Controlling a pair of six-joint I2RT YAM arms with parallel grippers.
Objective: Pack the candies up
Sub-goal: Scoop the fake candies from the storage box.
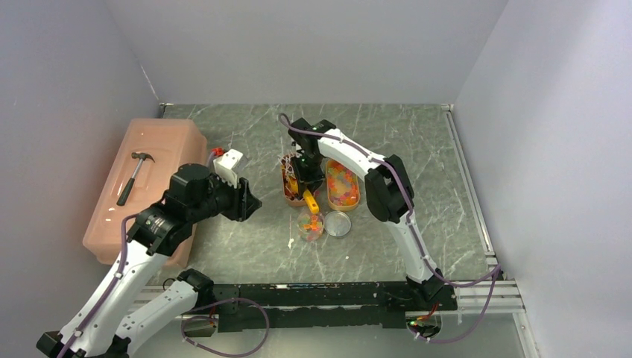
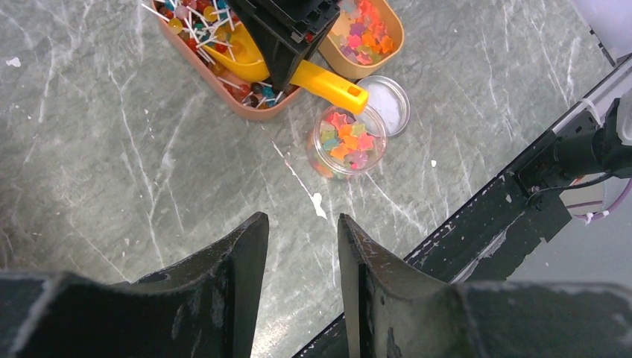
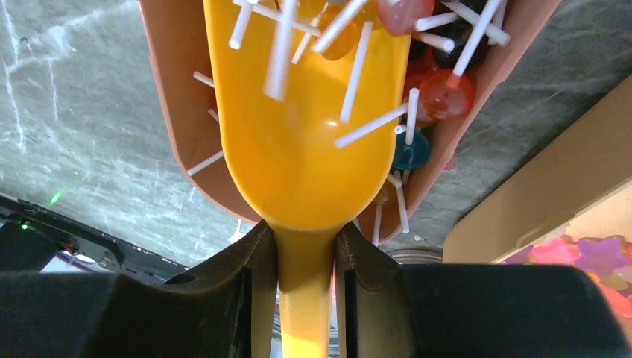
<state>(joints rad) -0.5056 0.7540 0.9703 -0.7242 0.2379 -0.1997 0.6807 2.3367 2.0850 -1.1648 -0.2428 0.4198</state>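
The candies lie in two oval orange trays: lollipops on white sticks [image 1: 288,165] in the left tray [image 1: 291,201], star-shaped sweets [image 1: 342,181] in the right tray [image 1: 358,195]. More star candies [image 2: 347,142] fill a small clear jar [image 1: 311,226]. My right gripper [image 3: 305,227] is shut on the handle of the yellow scoop [image 3: 302,156]. The scoop's bowl rests in the lollipop tray [image 3: 168,89] with several lollipops on it. My left gripper [image 2: 302,224] hangs open and empty over bare table, left of the jar.
The jar's lid [image 1: 337,224] lies just right of the jar. A pink plastic box [image 1: 171,142] with a hammer [image 1: 134,177] on it stands at the table's left edge. The black base rail [image 1: 320,294] runs along the near edge.
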